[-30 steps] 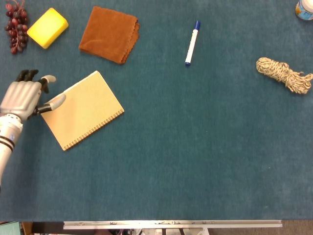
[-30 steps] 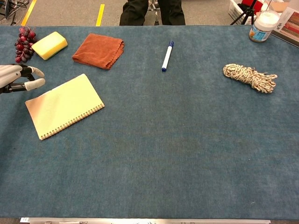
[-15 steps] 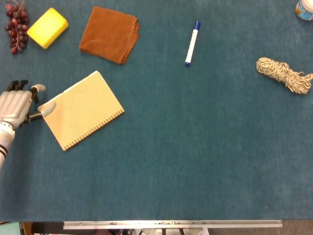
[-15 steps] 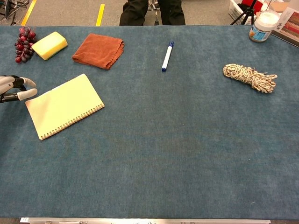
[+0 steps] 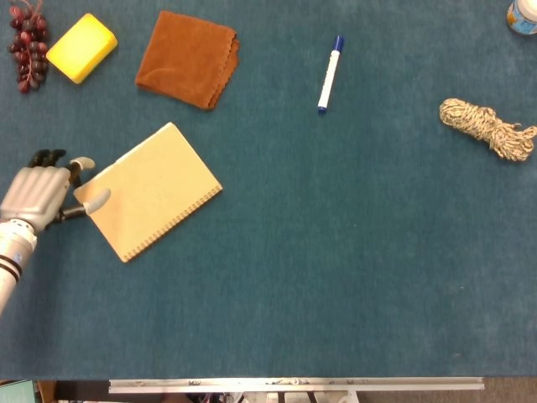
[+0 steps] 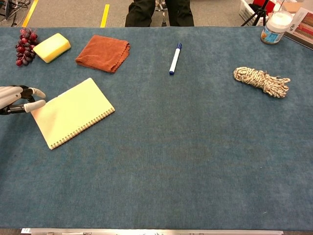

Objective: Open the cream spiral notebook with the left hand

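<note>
On the blue table (image 5: pixel 336 277), the closed notebook (image 5: pixel 153 190) has slid right; the left hand (image 5: pixel 38 191), fingers apart, touches its corner.

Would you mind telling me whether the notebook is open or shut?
Shut: the notebook lies flat, cover down, no pages showing.

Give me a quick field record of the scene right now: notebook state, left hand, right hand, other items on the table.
notebook: cream spiral notebook lies closed and flat, turned at an angle, its spiral binding along the lower right edge
left hand: left hand at the notebook's left corner, a fingertip over the cover edge; no lift visible
right hand: not in view
far left: grapes, yellow sponge
above notebook: brown cloth
centre: blue-capped marker
right: rope bundle, jar
surface: teal table cover
</note>
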Controlling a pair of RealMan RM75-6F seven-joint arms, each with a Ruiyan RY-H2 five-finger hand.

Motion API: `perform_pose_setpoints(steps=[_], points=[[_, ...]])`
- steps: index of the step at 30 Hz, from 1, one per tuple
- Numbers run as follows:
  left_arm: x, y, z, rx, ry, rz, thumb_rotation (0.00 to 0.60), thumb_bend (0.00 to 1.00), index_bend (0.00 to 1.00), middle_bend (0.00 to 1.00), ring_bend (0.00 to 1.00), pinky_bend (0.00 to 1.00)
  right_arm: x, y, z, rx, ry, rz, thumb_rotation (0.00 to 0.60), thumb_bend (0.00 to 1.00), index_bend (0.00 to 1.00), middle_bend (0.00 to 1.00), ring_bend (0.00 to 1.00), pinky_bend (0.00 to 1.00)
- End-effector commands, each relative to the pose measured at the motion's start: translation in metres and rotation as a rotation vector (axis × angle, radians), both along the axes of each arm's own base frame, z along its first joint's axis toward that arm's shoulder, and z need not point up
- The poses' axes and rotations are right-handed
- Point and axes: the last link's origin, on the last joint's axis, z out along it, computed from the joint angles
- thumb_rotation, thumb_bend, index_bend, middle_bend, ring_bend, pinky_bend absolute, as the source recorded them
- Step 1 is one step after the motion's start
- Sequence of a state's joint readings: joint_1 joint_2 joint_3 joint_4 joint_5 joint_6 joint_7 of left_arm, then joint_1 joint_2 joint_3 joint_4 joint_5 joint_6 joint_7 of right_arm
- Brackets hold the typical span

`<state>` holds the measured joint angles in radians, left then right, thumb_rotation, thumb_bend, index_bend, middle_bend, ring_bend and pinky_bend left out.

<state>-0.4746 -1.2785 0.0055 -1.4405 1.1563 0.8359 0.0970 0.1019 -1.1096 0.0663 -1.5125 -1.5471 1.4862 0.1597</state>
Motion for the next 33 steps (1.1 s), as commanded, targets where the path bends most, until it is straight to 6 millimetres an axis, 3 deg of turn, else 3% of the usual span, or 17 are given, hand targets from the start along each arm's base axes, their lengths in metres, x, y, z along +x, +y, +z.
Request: perform_pose_setpoints(steps=[1, 12, 18, 20, 22, 25, 28, 33], points=[[0.007, -0.007, -0.001, -0.035, -0.001, -0.022, 0.014, 0.18, 0.16, 0.39, 0.08, 0.0, -0.001, 0.001, 0.0, -0.001, 0.0, -0.002, 0.6, 0.38, 0.54, 0.45, 0.4, 0.47], [0.045, -0.033, -0.003, -0.13, -0.079, -0.094, 0.013, 0.18, 0.16, 0.4, 0.09, 0.0, -0.003, 0.002, 0.0, -0.003, -0.003, -0.009, 0.6, 0.38, 0.54, 0.45, 0.4, 0.47], [0.062, -0.035, 0.0, -0.126, -0.126, -0.142, 0.013, 0.18, 0.15, 0.39, 0.09, 0.0, -0.004, 0.003, 0.0, -0.005, -0.005, -0.012, 0.6, 0.38, 0.54, 0.45, 0.4, 0.47], [0.065, -0.028, 0.003, -0.101, -0.109, -0.17, 0.071, 0.18, 0.12, 0.36, 0.09, 0.0, -0.004, 0.003, 0.0, -0.006, -0.007, -0.011, 0.6, 0.38, 0.54, 0.45, 0.4, 0.47], [0.068, -0.02, 0.005, -0.055, -0.082, -0.211, 0.261, 0.18, 0.07, 0.27, 0.08, 0.0, -0.005, 0.003, 0.001, -0.008, -0.009, -0.012, 0.6, 0.38, 0.54, 0.45, 0.4, 0.47], [0.074, -0.012, 0.004, -0.016, -0.064, -0.252, 0.472, 0.18, 0.01, 0.14, 0.01, 0.0, -0.005, 0.004, 0.001, -0.008, -0.009, -0.013, 0.6, 0.38, 0.54, 0.45, 0.4, 0.47], [0.085, -0.004, 0.0, 0.001, -0.069, -0.285, 0.534, 0.17, 0.0, 0.06, 0.0, 0.0, -0.006, 0.005, 0.002, -0.012, -0.011, -0.014, 0.6, 0.38, 0.54, 0.45, 0.4, 0.47], [0.103, 0.006, -0.014, -0.004, -0.101, -0.326, 0.599, 0.17, 0.0, 0.01, 0.0, 0.0, -0.006, 0.006, 0.001, -0.009, -0.013, -0.016, 0.6, 0.38, 0.54, 0.45, 0.4, 0.47]])
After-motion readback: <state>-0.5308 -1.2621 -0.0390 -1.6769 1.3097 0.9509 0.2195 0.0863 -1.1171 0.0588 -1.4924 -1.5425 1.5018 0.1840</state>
